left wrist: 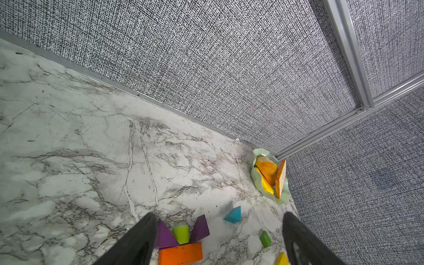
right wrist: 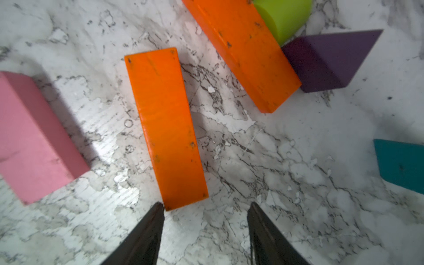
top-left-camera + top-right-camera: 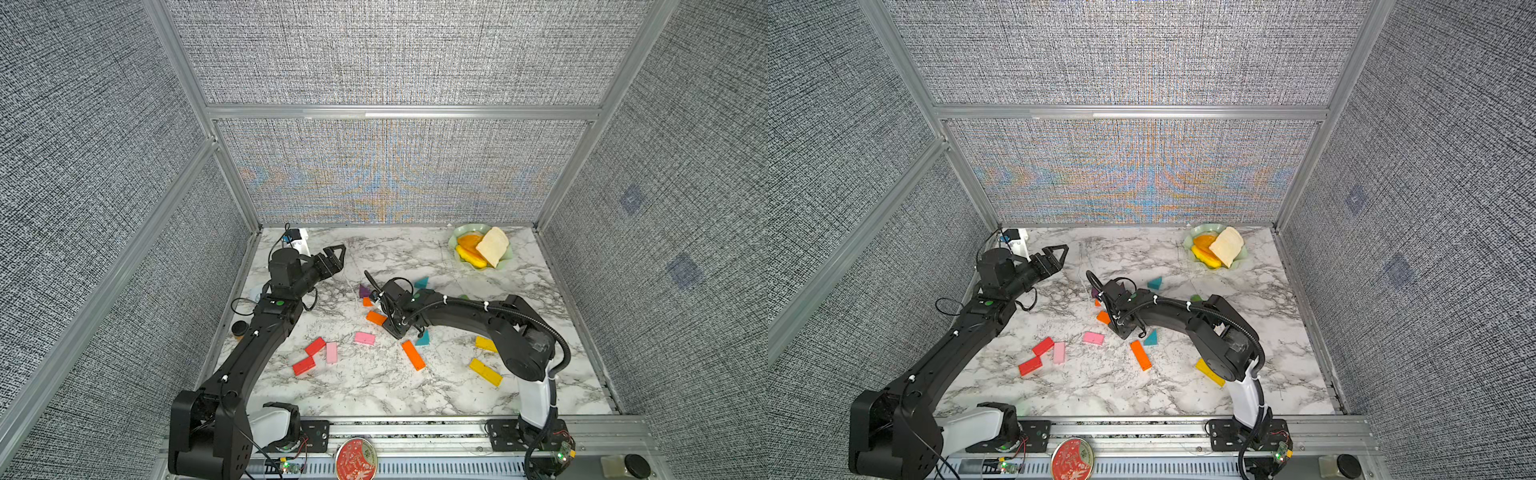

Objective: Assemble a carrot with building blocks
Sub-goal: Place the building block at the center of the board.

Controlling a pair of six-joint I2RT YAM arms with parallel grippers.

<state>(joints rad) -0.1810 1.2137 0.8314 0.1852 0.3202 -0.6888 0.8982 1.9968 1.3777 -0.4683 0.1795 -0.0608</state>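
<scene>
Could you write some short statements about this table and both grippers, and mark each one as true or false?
1. The right gripper holds the orange bar. False: its jaws stand open, and the bar lies flat on the table.
2. The bread slice sits in the green dish. True.
3. A lime-green stub sits between two purple triangles. True.
4. The left gripper grips a teal triangle. False: it is open and empty.
</scene>
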